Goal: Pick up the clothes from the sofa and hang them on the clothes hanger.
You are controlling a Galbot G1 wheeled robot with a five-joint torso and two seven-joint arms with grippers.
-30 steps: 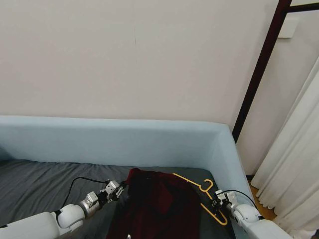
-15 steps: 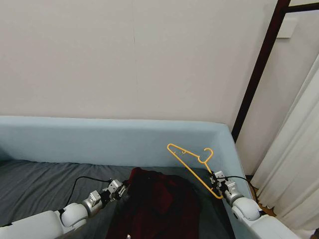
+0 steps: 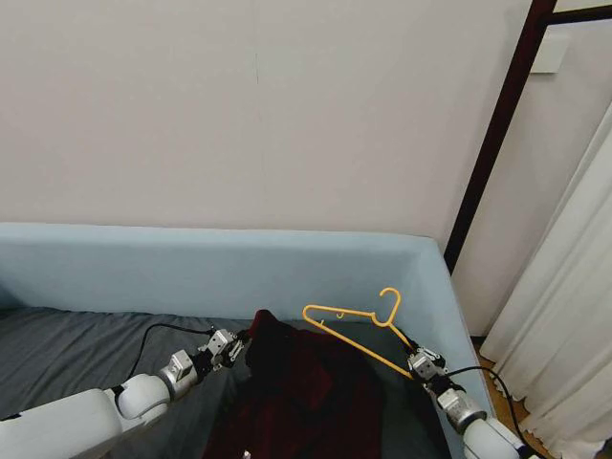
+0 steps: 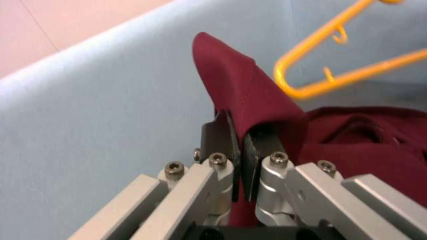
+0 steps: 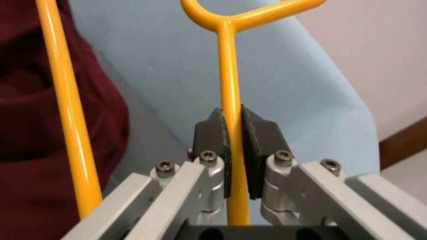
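Head view first, and we have movement on both sides. A second ago the yellow hanger [image 5: 227, 75] is lying partly under the dark red garment [image 3: 306, 392]. Now it is up in the air with its hook pointing upward and its long bar slanting down to the right, over the right end of the sofa [image 3: 191, 273].

The right gripper [image 3: 418, 360] holds it from below, near the sofa's right arm. On the right wrist view we see the fingers pinched tight on one thin yellow bar, with no gap either side.

Over to the left gripper [image 3: 232, 346], which has risen too. It has drawn a peak of cloth up off the seat towards the back edge of the sofa. The left wrist view shows its fingers closed on a fold of that red fabric, and the hanger's rounded end sits just beside the raised peak.

Most of the garment is still heaped on the seat between the two grippers.

We judge this as the set-up for threading: hanger raised, cloth edge lifted and the two brought near each other. The hanger is not yet inside the garment, so the hanging itself remains to be done.
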